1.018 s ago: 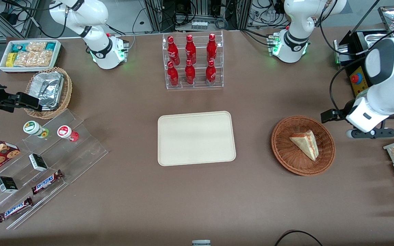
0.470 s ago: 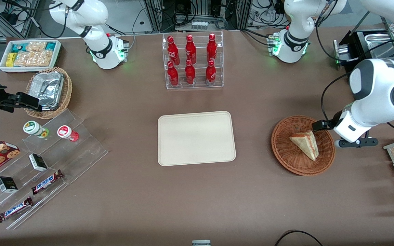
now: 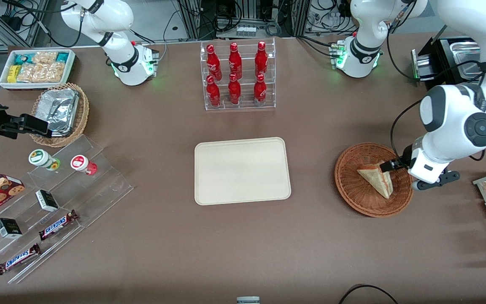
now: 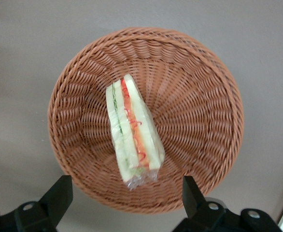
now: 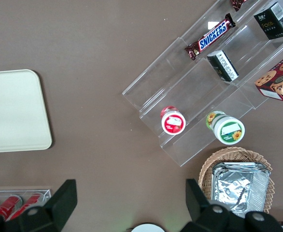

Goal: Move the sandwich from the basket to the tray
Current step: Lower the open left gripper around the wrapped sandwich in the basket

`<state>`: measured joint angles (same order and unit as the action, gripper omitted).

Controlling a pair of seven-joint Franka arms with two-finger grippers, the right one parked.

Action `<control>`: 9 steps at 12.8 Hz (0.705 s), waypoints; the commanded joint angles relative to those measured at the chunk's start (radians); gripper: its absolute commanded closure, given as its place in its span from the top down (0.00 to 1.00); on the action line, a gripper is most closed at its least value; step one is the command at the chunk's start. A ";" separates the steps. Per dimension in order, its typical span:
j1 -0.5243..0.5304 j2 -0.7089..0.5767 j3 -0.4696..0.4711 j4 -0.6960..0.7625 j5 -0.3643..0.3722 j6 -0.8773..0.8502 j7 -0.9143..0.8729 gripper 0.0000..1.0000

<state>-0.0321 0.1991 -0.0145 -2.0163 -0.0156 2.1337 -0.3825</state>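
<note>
presently: sandwich (image 4: 132, 133) lying in basket (image 4: 204, 92), cut edge up; hand (image 4: 127, 193) above it, fingers spread to straddle the wedge; tray (image 3: 242, 170) bare, mid-bench, awaiting it.

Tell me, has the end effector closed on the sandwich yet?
No. In the left wrist view the end effector is open above the basket, its fingers spread wide and clear of the sandwich.

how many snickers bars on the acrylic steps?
2. One Snickers bar lies on a step; the second Snickers bar lies on the same step. The hand hangs over the basket.
</note>
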 commanded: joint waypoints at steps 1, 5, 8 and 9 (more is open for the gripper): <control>-0.020 -0.038 0.001 -0.070 0.003 0.080 -0.184 1.00; -0.020 -0.052 0.001 -0.169 0.002 0.227 -0.278 1.00; -0.019 -0.050 0.001 -0.179 0.000 0.235 -0.297 1.00; -0.019 -0.047 0.001 -0.179 0.000 0.238 -0.302 1.00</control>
<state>-0.0470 0.1864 -0.0157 -2.1635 -0.0156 2.3552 -0.6538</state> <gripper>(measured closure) 0.000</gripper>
